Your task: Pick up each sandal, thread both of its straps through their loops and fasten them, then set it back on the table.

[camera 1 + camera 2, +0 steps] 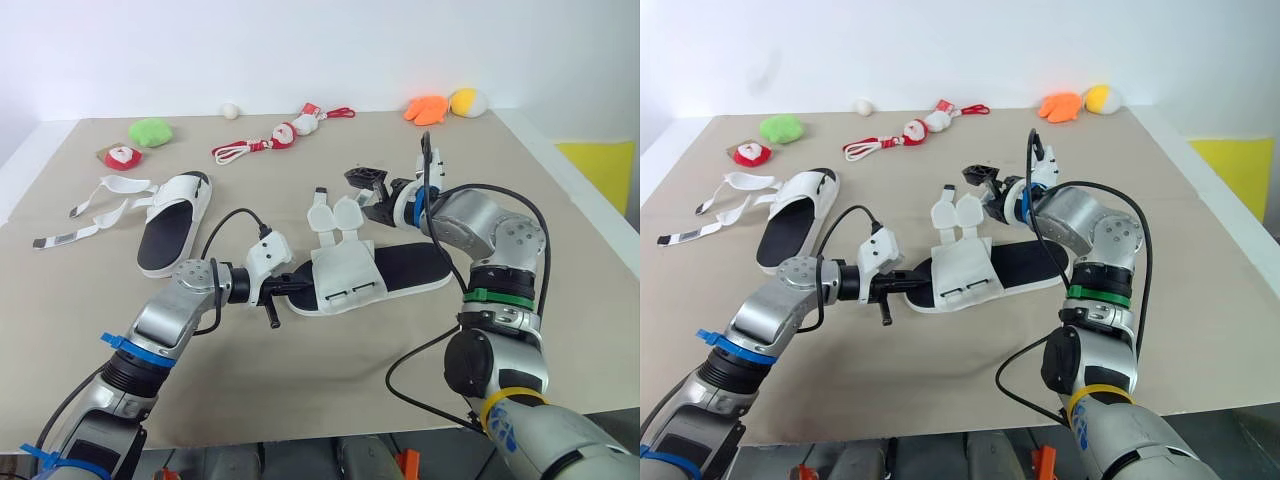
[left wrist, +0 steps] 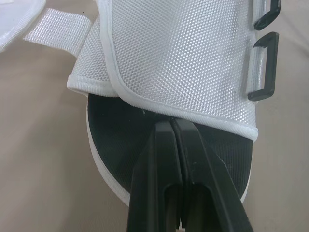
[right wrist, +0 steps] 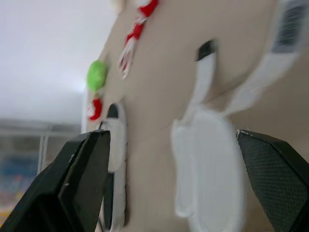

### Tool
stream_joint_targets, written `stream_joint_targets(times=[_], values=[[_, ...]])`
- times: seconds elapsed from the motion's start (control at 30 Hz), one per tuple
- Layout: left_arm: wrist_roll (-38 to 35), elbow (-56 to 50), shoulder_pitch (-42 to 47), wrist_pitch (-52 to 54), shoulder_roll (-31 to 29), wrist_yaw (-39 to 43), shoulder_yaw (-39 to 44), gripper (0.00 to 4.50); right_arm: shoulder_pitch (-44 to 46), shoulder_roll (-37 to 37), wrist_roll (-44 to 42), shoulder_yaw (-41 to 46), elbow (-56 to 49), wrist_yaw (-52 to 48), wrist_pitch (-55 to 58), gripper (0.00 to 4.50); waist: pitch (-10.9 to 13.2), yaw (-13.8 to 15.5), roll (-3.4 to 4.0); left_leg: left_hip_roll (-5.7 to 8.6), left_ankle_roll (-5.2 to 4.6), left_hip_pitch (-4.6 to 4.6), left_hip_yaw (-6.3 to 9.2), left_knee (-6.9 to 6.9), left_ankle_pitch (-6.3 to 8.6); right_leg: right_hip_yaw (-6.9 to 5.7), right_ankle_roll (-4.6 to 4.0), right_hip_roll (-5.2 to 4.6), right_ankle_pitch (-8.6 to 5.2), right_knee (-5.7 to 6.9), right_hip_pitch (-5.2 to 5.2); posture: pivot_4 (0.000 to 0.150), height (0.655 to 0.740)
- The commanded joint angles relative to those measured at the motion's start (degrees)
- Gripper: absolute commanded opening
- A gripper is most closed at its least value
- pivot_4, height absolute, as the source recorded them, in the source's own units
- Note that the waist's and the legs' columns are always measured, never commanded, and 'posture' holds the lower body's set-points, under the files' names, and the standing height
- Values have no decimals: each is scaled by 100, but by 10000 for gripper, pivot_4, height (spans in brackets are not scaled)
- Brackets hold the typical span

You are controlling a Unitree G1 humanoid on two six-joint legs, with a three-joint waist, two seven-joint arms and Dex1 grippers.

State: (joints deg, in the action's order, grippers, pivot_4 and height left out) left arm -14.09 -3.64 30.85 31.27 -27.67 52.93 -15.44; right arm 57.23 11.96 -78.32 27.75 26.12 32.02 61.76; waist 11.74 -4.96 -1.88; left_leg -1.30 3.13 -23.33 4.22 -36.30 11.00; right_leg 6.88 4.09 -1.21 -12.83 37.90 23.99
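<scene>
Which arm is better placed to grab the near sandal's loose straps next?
Right. The right gripper, open, hovers beside the strap ends; the left gripper is shut at the sandal's toe end.

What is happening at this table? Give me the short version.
The robot is working on the near sandal, which lies in the middle of the table. Its left gripper is shut, with its tips on the black footbed at the toe end, right at the edge of the white upper. The right gripper is open beside the two loose straps, which are not threaded through the black loops. The second sandal lies further left with its straps spread open too.
</scene>
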Motion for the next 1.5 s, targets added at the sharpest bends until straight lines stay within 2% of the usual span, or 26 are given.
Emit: stream_joint_targets(times=[0.03,0.33,0.57,0.8,0.9,0.93,0.97,1.03,1.1,1.17,1.5], values=[[77,-61,-81,100,-43,-3,-80,538,173,0,221,178,48,125,-370,45000,0,-4,1,0,0,0,0,1,0,0,0,0,0,0,1,1500,7400],[74,-104,-117,130,-40,-11,-66,538,345,-302,564,313,600,-145,-777,45000,0,-25,1,-2,0,0,0,9,0,0,-1,2,0,-7,2,1500,7400],[81,-87,-70,126,-27,-4,-65,538,927,-419,1331,387,2070,-909,-1709,45000,0,-41,1,-3,0,-2,1,13,0,-2,1,3,4,-25,-1,1500,7400],[76,-190,-136,179,-53,-40,-36,538,1355,-358,1842,551,2867,-1436,-2146,45000,0,-56,2,-5,0,-8,0,60,0,-2,3,1,17,-82,-2,1500,7400],[72,-233,-162,210,-56,-63,-21,0,1438,-330,1983,611,3026,-1559,-2170,37514,0,-59,2,-8,-1,-7,0,69,0,-4,5,2,15,-83,-1,1500,7400],[71,-245,-168,220,-58,-69,-14,0,1456,-326,2028,623,3071,-1598,-2169,30550,0,-60,2,-8,-1,-7,0,69,0,-4,5,2,14,-84,-1,1500,7400],[70,-254,-175,227,-60,-76,-7,0,1473,-327,2079,642,3120,-1637,-2164,28294,0,-62,2,-8,-1,-7,0,69,0,-4,5,2,15,-84,-1,1500,7400],[68,-268,-184,234,-65,-87,3,0,1496,-328,2178,668,3186,-1706,-2128,20392,0,-66,2,-8,-1,-6,0,69,0,-4,4,2,15,-84,-1,1500,7400],[67,-278,-186,239,-68,-94,7,0,1510,-322,2254,691,3226,-1759,-2066,8915,0,-68,2,-8,-1,-6,0,69,0,-4,4,2,15,-84,-1,1500,7400],[71,-267,-175,234,-63,-101,7,0,1517,-310,2319,713,3270,-1805,-2019,478,0,-68,2,-8,-1,-6,0,69,0,-4,4,3,15,-84,-1,1500,7400],[76,-243,-154,220,-31,-130,7,0,1590,-207,2649,646,3201,-2040,-1799,478,0,-71,2,-8,-1,-6,0,69,0,-4,3,3,15,-84,-1,1500,7400]])
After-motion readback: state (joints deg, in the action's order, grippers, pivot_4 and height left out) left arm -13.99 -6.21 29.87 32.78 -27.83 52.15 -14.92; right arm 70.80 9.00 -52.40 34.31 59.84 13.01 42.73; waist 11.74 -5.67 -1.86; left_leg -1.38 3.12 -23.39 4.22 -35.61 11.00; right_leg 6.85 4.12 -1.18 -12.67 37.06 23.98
